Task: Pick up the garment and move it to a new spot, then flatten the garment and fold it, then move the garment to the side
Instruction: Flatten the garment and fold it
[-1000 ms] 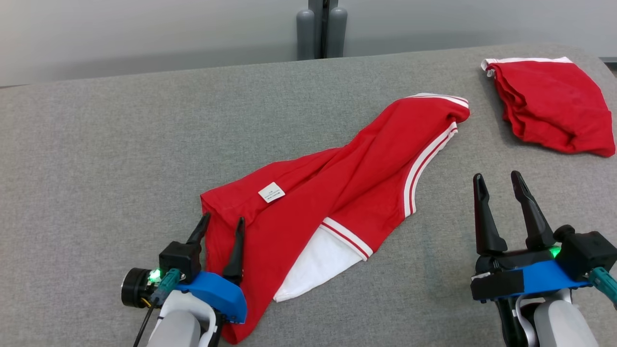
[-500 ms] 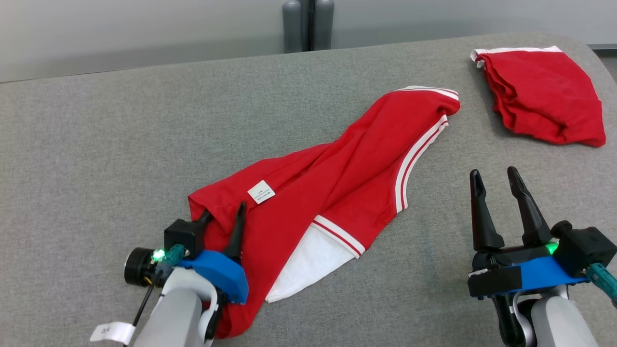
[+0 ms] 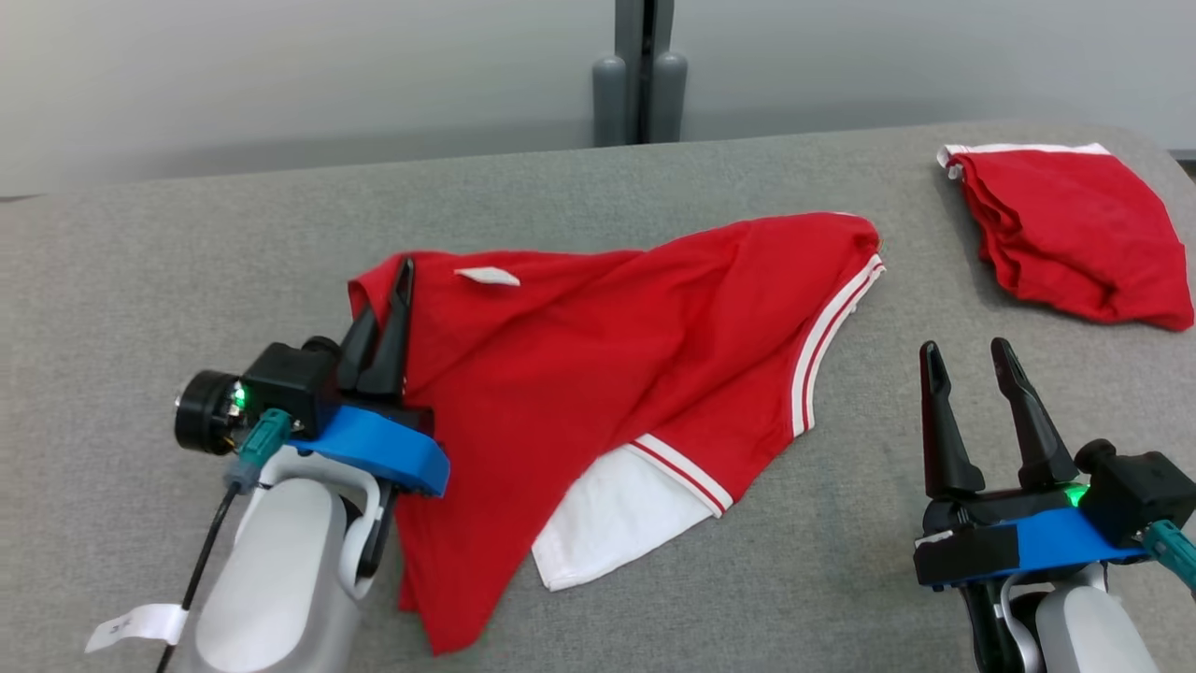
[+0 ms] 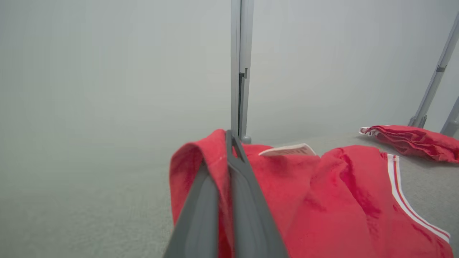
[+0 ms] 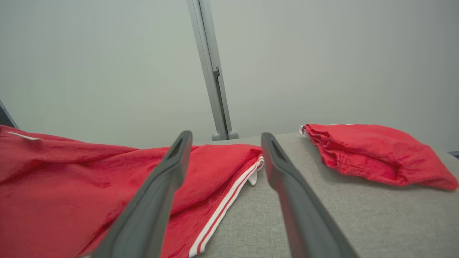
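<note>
Surface (image 3: 187, 243) is grey fabric, pale wall (image 3: 280, 75) + grey post (image 3: 643, 56) at far side. Left gripper (image 3: 397, 280) clenched on garment (image 3: 579, 355) corner; right gripper (image 3: 965, 353) released, near right. 2nd red cloth (image 3: 1074, 224) far right.

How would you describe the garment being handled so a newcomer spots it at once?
On the grey table, the red garment lies mid-table, one corner pinched in the left claw. Unlike the bundled red one far right, it is spread out.
</note>
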You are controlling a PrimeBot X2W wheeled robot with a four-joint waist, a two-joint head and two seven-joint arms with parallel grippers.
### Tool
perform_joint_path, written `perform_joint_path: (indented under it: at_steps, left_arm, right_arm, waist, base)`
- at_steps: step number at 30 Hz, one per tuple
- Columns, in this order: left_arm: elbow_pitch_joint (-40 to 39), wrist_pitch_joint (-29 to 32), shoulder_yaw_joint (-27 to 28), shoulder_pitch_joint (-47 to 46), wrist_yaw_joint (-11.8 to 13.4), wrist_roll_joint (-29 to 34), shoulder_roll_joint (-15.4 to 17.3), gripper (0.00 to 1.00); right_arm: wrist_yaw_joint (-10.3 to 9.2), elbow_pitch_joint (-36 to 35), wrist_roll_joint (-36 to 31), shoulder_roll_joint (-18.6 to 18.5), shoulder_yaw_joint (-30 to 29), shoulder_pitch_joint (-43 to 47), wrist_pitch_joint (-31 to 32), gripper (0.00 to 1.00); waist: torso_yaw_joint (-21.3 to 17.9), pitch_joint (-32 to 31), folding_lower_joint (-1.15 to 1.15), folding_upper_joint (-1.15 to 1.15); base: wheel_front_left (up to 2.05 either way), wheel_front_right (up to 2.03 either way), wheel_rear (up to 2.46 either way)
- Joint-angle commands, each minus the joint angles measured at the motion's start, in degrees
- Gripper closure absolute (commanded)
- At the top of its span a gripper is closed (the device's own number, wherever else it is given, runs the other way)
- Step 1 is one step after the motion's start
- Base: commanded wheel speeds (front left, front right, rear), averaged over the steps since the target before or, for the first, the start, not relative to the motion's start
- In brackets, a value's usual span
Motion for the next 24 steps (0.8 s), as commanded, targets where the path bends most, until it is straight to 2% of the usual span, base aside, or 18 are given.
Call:
perform_joint_path:
  at_steps: [1,7,12,24]
  left_arm:
    - [-1.69,-0.12,0.17,0.08,-0.12,0.26,0.84,1.00]
    - [-11.93,2.82,-0.16,-1.94,0.09,1.66,3.69,1.00]
    - [-17.82,6.89,0.65,-3.71,0.16,2.02,6.69,1.00]
    - [-21.29,10.22,1.80,-4.25,0.56,1.40,10.28,1.00]
  right_arm:
    - [0.01,0.14,0.11,-0.03,-0.12,0.81,-0.16,0.00]
    - [0.01,0.42,0.15,-0.04,-0.07,1.01,-0.16,0.00]
    - [0.01,0.47,0.55,-0.04,0.29,0.67,-0.16,0.00]
    - [0.01,0.87,1.22,-0.04,-0.37,1.13,-0.16,0.00]
  waist:
    - [0.33,-0.48,0.00,0.00]
    - [0.97,-1.76,0.00,0.00]
    - [-0.19,-1.80,0.00,0.00]
    - [-3.38,-1.01,0.00,0.00]
  base:
    - [0.00,0.00,0.00]
    - [0.00,0.00,0.00]
    - [0.00,0.00,0.00]
    - [0.00,0.00,0.00]
